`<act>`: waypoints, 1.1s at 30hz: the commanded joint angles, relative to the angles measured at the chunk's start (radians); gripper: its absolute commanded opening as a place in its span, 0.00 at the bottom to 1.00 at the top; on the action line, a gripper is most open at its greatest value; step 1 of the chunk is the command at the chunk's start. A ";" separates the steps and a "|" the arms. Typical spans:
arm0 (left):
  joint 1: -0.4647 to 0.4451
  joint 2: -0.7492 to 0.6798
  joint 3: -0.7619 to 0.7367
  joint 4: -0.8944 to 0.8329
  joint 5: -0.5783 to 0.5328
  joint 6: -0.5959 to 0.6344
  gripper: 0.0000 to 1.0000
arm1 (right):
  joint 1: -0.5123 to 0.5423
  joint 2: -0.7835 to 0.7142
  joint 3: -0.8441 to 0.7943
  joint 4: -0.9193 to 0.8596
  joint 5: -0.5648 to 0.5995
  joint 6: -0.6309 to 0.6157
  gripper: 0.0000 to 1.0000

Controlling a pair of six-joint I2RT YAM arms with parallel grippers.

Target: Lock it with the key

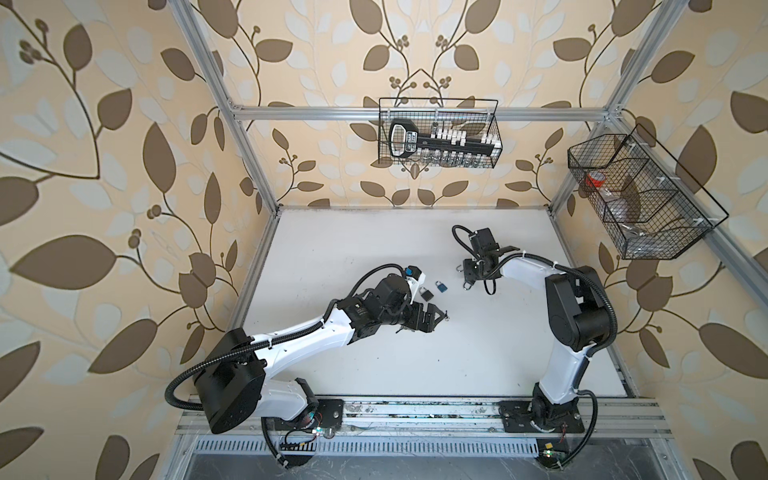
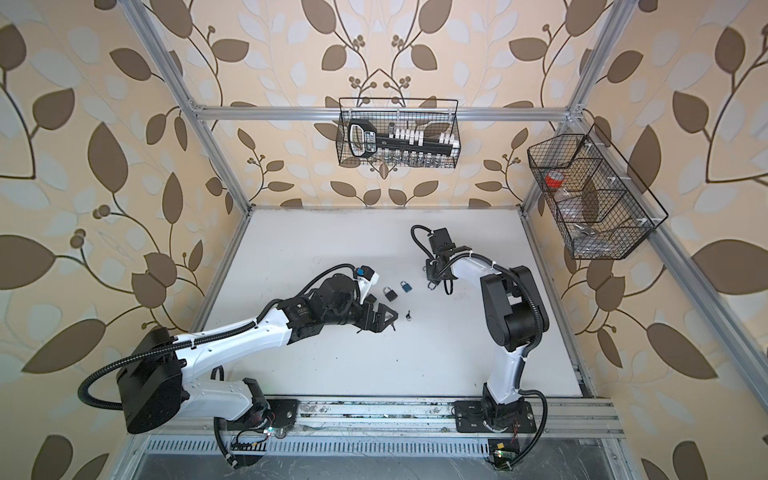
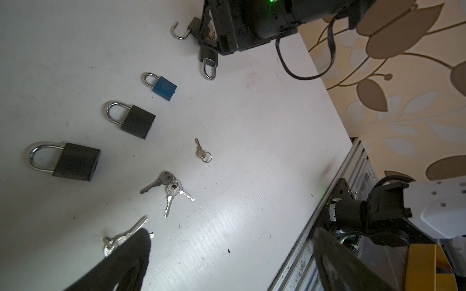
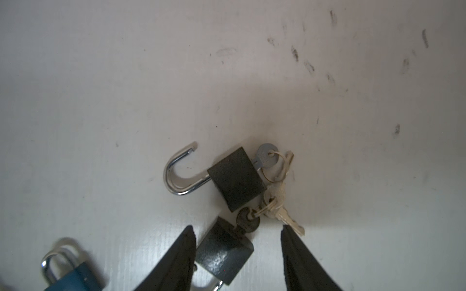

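On the white tabletop (image 1: 415, 365) of the leaf-papered cell, the right gripper (image 4: 237, 228) hangs with fingers (image 4: 176, 252) parted and nothing clamped. It straddles a small black padlock (image 4: 223, 254) whose key (image 4: 248, 221) already sits in its cylinder, probably so they can close on the key head and turn it. Just beyond lies an unlocked padlock (image 4: 234, 177), shackle swung out, key also inserted. The left gripper (image 3: 230, 230) stands wide open and empty over loose keys (image 3: 169, 187) beside a row of closed padlocks (image 3: 137, 121), likely kept clear of the work.

The open padlock (image 4: 235, 177) is black (shackle (image 4: 196, 184) silver), small padlock (image 3: 164, 87) black, table (image 4: 100, 75) white.
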 commanded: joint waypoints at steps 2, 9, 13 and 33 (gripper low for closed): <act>-0.017 -0.023 0.051 -0.030 -0.056 0.054 0.99 | 0.001 0.039 0.038 -0.026 0.023 0.005 0.56; -0.021 -0.023 0.049 -0.024 -0.046 0.052 0.99 | 0.000 0.074 0.051 -0.036 0.057 -0.004 0.58; -0.021 -0.027 0.049 -0.029 -0.043 0.052 0.99 | -0.010 0.072 0.041 -0.036 0.075 -0.001 0.59; -0.021 -0.034 0.043 -0.019 -0.013 0.045 0.99 | -0.053 -0.143 -0.228 0.025 -0.047 0.095 0.57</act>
